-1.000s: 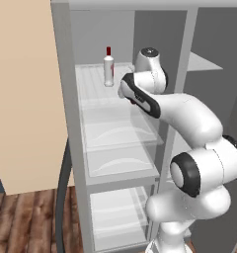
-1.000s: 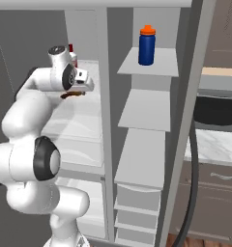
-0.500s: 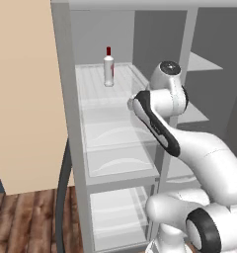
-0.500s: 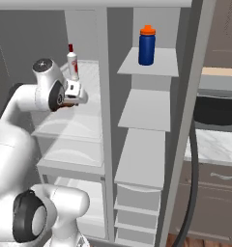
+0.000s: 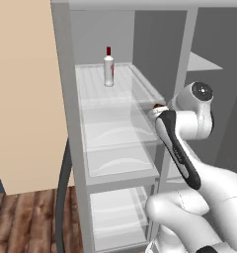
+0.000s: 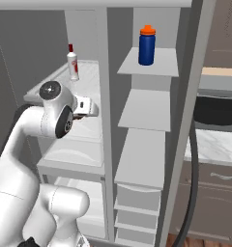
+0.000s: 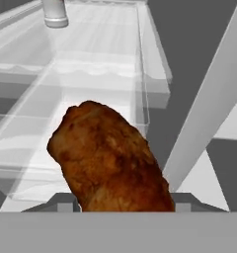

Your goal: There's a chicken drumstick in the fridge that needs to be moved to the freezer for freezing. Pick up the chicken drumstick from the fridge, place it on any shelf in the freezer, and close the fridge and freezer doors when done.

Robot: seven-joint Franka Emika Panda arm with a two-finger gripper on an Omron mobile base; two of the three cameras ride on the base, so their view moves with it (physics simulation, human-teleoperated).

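Gripper point(image 7: 123, 207) is clamped on the chicken drumstick point(image 7: 110, 160); in the hand view the brown lump sits right at the finger tips, thick end up and away from the hand. In the left base view a sliver of the drumstick point(image 5: 158, 105) shows at the wrist.

Arm pose: elbow folded, forearm rising steeply, wrist about level with the fridge's point(image 5: 86, 163) top glass shelf, hand just outside the shelf fronts and right beside the centre divider point(image 6: 104, 96).

Clearance: the divider post is the nearest edge, on the hand's right in the hand view. Open space lies in front of both compartments. Freezer point(image 6: 147, 144) shelf point(image 6: 144, 110) fronts are unobstructed, bare board at mid height; only the top one carries a blue bottle point(image 6: 147, 45).

Versus half a second ago: the hand has pulled back out of the fridge and dropped slightly, drumstick coming with it; the wrist has turned toward the divider.

Far end: white red-capped bottle point(image 5: 108, 66) stands upright on the top glass shelf, well apart from the hand.
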